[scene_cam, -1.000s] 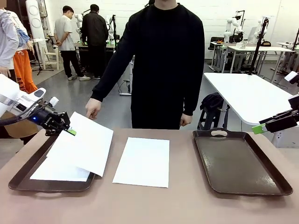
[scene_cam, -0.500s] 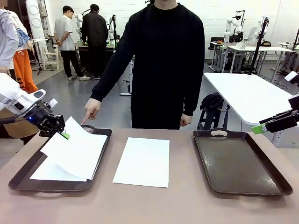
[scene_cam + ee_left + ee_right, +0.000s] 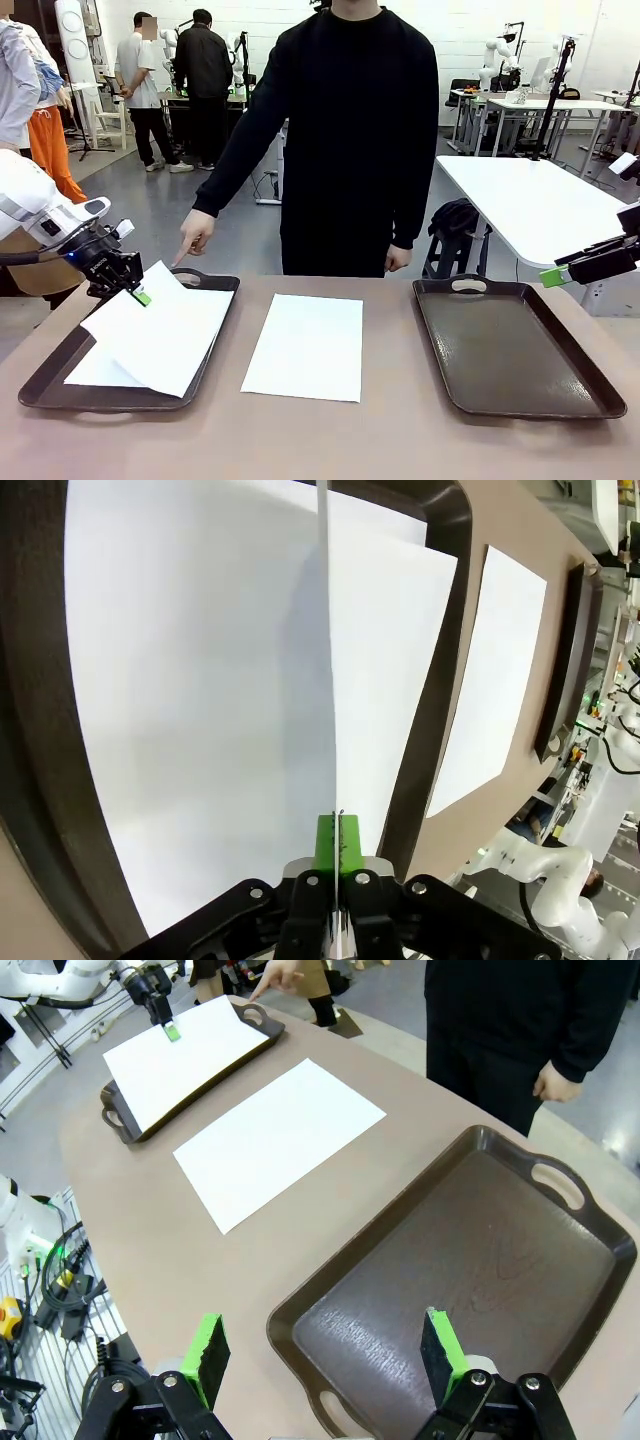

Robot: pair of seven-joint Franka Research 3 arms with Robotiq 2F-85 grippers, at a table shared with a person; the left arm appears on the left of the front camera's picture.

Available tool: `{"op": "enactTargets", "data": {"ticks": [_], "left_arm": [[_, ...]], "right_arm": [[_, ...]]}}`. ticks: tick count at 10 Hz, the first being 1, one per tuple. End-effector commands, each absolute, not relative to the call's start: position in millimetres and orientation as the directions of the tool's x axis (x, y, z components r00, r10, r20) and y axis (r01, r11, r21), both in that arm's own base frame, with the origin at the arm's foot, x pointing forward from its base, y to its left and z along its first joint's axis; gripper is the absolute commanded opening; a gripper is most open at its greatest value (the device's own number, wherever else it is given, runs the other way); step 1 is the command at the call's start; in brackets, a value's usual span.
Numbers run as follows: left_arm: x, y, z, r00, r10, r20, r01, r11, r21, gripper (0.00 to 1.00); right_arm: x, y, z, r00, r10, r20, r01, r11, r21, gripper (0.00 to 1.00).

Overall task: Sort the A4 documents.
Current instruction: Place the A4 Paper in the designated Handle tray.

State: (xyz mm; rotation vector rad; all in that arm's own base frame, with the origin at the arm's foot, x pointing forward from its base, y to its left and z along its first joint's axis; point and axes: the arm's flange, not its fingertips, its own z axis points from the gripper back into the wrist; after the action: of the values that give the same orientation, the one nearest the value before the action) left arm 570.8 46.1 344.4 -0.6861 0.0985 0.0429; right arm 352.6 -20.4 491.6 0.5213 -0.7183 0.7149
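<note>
My left gripper (image 3: 139,296) is shut on the edge of a white A4 sheet (image 3: 165,330), holding it tilted over the left dark tray (image 3: 60,385). In the left wrist view the held sheet (image 3: 330,680) runs edge-on up from the closed green pads (image 3: 325,842). Another white sheet (image 3: 100,368) lies flat in that tray beneath it. A third A4 sheet (image 3: 305,345) lies on the table's middle. My right gripper (image 3: 325,1355) hangs open above the near end of the right tray (image 3: 470,1260); it appears at the right edge (image 3: 560,272) in the front view.
A person in black stands at the far side, one hand (image 3: 197,232) pointing a finger down toward the left tray's far handle (image 3: 190,274). The right tray (image 3: 515,345) holds nothing. The brown tabletop (image 3: 330,440) runs to the front edge.
My left gripper has carried the held sheet leftward and lower, bringing it further over the left tray. The person's hand stays pointing. The right arm has not moved.
</note>
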Motion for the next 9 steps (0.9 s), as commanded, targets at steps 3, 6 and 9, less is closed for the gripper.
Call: {"op": "enactTargets", "data": {"ticks": [3,6,9], "left_arm": [[573,51,353,0.994,0.031,-0.106,-0.086,0.819,-0.567,0.39],[568,54,360,0.994,0.082,-0.076,-0.108,0.884,-0.455,0.41],[560,51,373,0.995,0.097,-0.035,-0.103,0.916,-0.387,0.97]], "right_arm": [[357,-20,490,0.524,0.396,0.754,-0.751,0.633,0.189,1.00],[357,-20,490,0.524,0.396,0.754,-0.751,0.633,0.189,1.00],[357,-20,490,0.524,0.396,0.754,-0.751,0.633,0.189,1.00]]}}
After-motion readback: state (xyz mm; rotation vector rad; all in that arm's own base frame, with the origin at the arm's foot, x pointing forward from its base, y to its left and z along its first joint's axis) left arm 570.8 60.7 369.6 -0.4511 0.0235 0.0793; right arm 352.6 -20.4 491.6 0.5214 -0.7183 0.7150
